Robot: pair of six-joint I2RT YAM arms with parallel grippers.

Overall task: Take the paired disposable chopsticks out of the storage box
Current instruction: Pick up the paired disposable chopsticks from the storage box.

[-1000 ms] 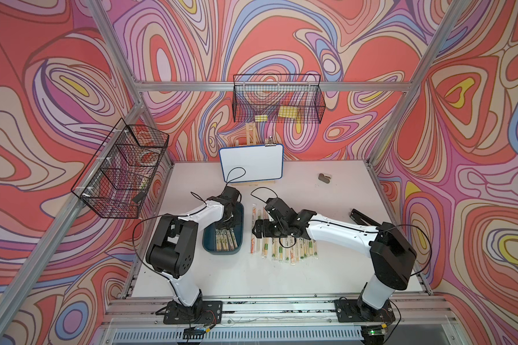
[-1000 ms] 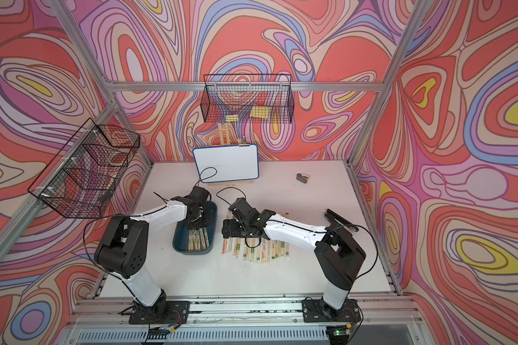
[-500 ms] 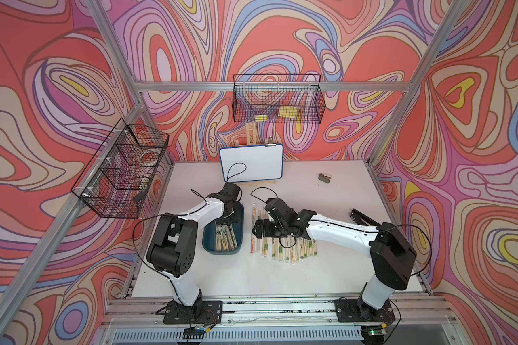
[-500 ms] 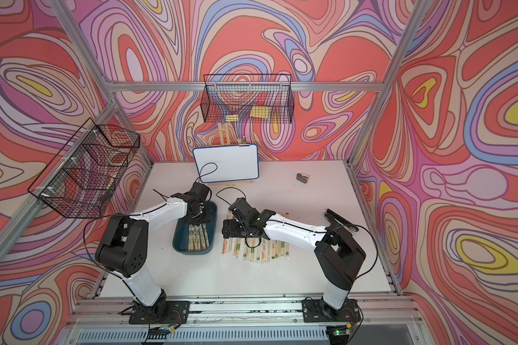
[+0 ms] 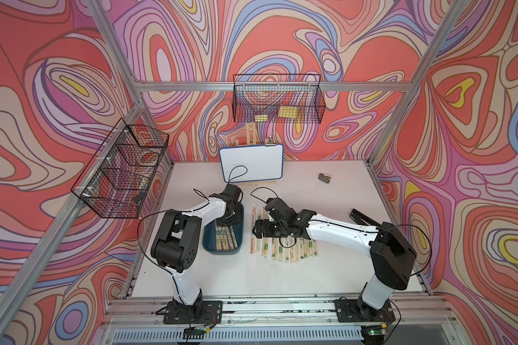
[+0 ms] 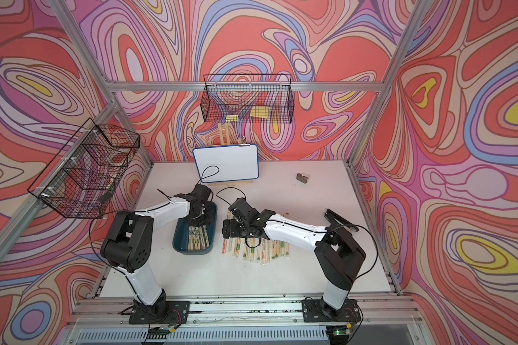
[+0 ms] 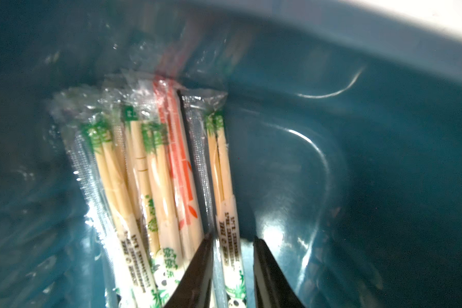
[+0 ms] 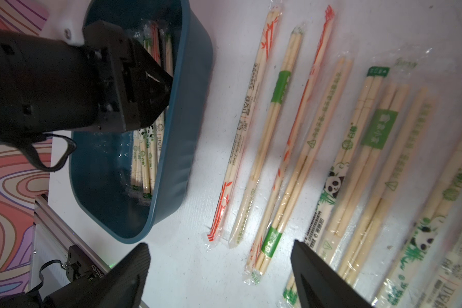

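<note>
Left gripper (image 7: 233, 236) slightly parted astride one of paired disposable chopsticks (image 7: 220, 170) in storage box (image 7: 384, 160); contact unclear, finger bases cropped; right gripper (image 8: 219, 244) gaping, empty.

Left arm (image 5: 205, 209) low, jaws ajar, right jaws wide

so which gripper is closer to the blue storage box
Left. The left gripper is down inside the storage box, jaws either side of one sleeved pair. The right gripper is outside it, open, above the pairs laid out on the table.
</note>
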